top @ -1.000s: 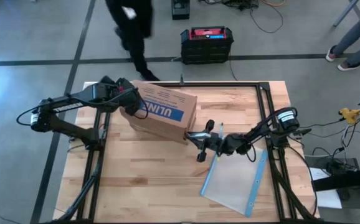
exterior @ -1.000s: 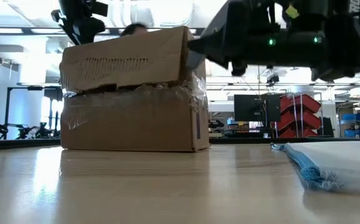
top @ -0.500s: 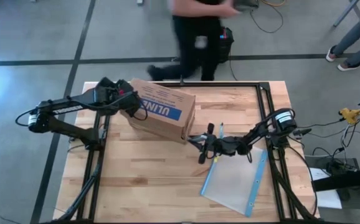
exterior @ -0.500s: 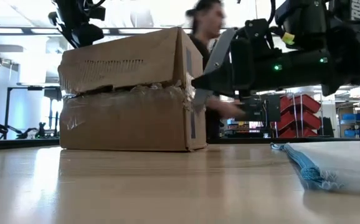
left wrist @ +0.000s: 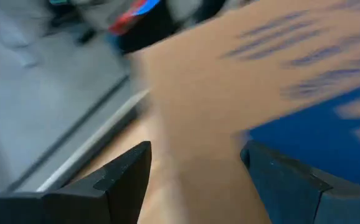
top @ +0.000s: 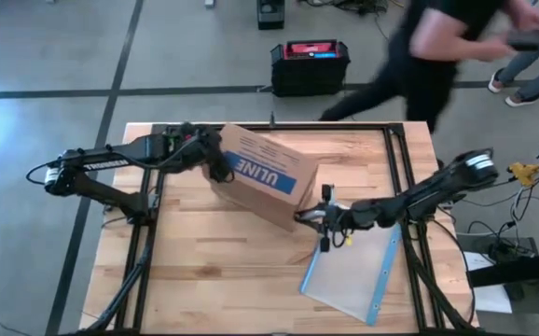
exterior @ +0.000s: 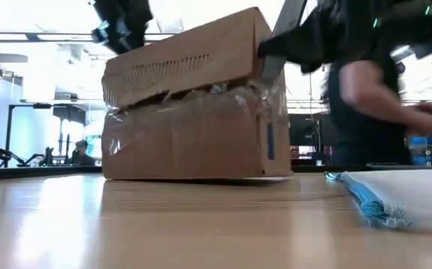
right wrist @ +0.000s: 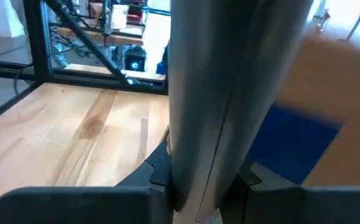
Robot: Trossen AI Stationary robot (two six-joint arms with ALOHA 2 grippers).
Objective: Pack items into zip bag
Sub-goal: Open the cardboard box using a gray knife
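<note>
Cardboard fills the gap between the jaws of the left gripper (left wrist: 195,168), which stand spread wide to either side of an edge of the brown ULINE box (top: 269,177). Seen from above, this gripper sits at the box's far left corner. From table height it is at the box's upper left edge, and the box is tipped, its top sloping up toward the right.

The right gripper (right wrist: 198,174) is clenched on a pale grey strip (right wrist: 230,81) that runs straight out between its fingers. What the strip belongs to cannot be told. From above, the right gripper sits at the box's near right corner, just beside the cardboard. In the low view the strip rises from the box's upper right corner.

The zip bag (top: 353,275) lies flat on the wooden table (top: 214,271), near the right gripper and toward the front right. Its blue zip strip (top: 388,266) runs along the edge nearest the right arm's base. The box stands between the two arms and hides much of the table behind it in the low view. No loose items can be made out.

Beyond the far edge, a person (top: 437,47) in dark clothes is blurred in mid-stride beside a black and red case (top: 310,63) on the floor.
</note>
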